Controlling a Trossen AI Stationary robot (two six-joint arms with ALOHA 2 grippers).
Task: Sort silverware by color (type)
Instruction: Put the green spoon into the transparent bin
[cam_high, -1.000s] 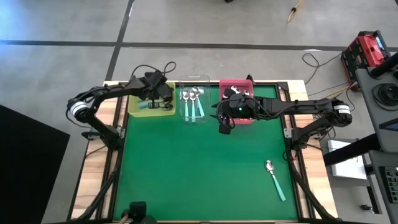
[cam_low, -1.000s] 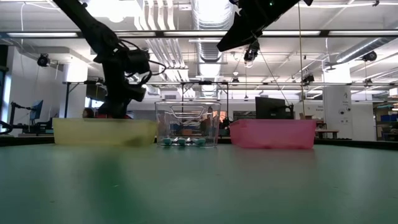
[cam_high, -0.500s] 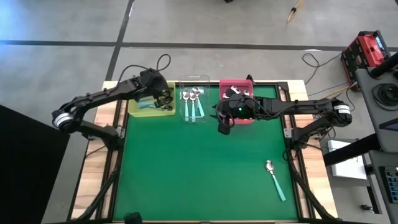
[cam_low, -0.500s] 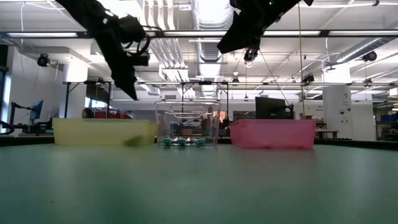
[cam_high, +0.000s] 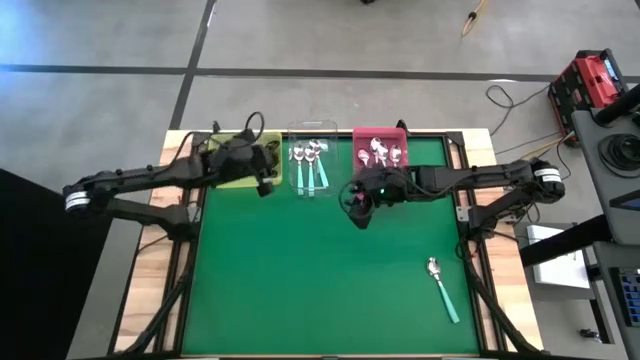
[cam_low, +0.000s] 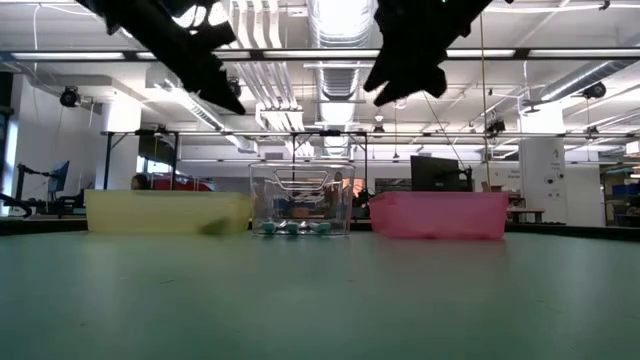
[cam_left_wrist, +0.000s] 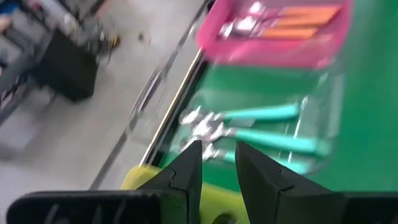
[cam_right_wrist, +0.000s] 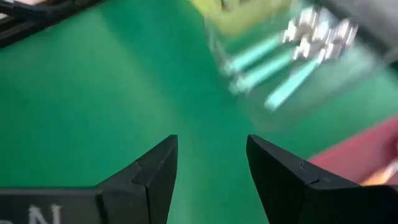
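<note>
Three teal-handled spoons (cam_high: 311, 165) lie in a clear bin (cam_high: 312, 128); they also show in the left wrist view (cam_left_wrist: 261, 124). Orange-handled spoons (cam_left_wrist: 298, 22) lie in the pink bin (cam_high: 357, 137). One teal spoon (cam_high: 442, 288) lies alone on the green mat near the right near corner. My left gripper (cam_high: 264, 182) hangs high beside the yellow bin's (cam_high: 222, 178) right edge, its fingers (cam_left_wrist: 189, 168) narrowly open and empty. My right gripper (cam_high: 358, 208) hovers over the mat just near of the pink bin, open and empty (cam_right_wrist: 208, 155).
The three bins stand in a row along the table's far edge: yellow (cam_low: 165, 212), clear (cam_low: 300, 200), pink (cam_low: 435, 215). Both arms are raised well above them in the low view. The green mat (cam_high: 300, 280) stretches toward the near edge.
My left gripper has risen out of the yellow bin and come a little toward the near edge while its arm swung lower and leftward. My right arm has drawn back toward the near edge, uncovering the spoons in the pink bin.
</note>
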